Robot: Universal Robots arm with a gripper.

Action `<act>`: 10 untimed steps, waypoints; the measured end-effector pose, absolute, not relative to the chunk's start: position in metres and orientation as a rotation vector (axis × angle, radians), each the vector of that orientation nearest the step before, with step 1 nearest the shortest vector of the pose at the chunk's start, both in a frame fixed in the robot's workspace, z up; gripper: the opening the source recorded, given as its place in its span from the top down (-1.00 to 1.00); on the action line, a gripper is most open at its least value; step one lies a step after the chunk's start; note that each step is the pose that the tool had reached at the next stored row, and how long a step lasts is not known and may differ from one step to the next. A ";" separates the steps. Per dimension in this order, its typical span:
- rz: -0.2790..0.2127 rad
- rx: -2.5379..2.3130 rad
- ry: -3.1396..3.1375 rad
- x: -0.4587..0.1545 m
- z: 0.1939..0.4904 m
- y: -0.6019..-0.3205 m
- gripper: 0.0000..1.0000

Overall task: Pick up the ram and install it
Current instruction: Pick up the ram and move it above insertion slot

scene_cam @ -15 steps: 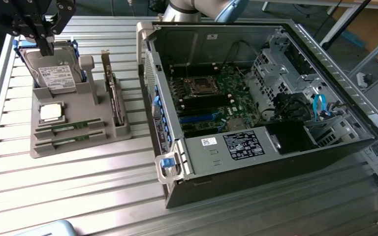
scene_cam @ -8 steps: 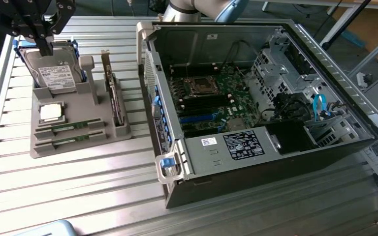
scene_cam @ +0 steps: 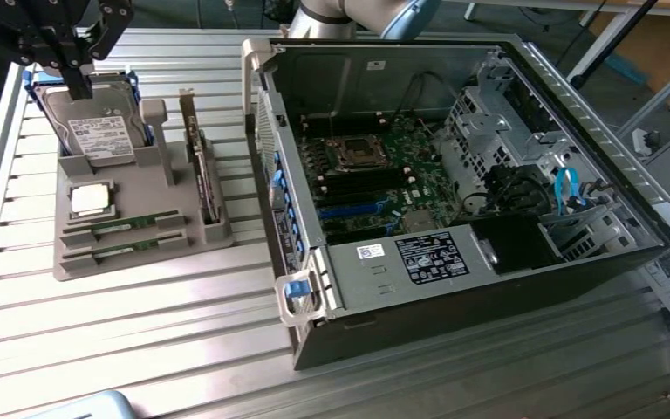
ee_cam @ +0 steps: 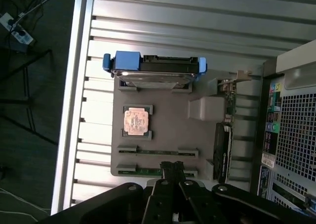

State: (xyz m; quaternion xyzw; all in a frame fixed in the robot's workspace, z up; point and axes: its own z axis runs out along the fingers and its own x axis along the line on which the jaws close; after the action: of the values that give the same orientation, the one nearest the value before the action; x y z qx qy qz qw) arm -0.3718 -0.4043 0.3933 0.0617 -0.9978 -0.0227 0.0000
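Note:
Two ram sticks, thin and green, lie edge-up in the slots of a grey holder tray [scene_cam: 137, 262]: one ram stick [scene_cam: 122, 227] [ee_cam: 158, 152] and a second ram stick [scene_cam: 119, 252] [ee_cam: 143, 172] beside it. My gripper [scene_cam: 79, 89] [ee_cam: 172, 166] hangs above the tray with its dark fingers shut and nothing between them. In the wrist view its tip overlaps the end of the second stick. The open computer case [scene_cam: 311, 297] lies on the exterior view's right, with the motherboard [scene_cam: 417, 166] and its long memory slots [scene_cam: 365, 186] exposed.
The tray also holds an upright hard drive [scene_cam: 102, 131] [ee_cam: 155, 73] in a blue frame, a square processor chip [scene_cam: 88, 199] [ee_cam: 136, 121] and an expansion card [scene_cam: 205, 175] [ee_cam: 223, 150] standing on edge. All rests on a slatted metal table [scene_cam: 137, 349].

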 end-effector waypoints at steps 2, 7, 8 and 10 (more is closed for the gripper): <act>-0.072 0.214 -3.130 -0.372 0.393 -0.404 0.79; -0.072 0.273 -3.121 -0.372 0.393 -0.404 0.79; -0.072 0.284 -3.119 -0.372 0.393 -0.404 0.79; -0.072 0.308 -3.115 -0.372 0.393 -0.404 0.79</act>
State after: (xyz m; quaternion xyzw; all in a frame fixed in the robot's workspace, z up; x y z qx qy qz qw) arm -0.3718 -0.4043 0.3933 0.0983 -0.9949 -0.0229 0.0051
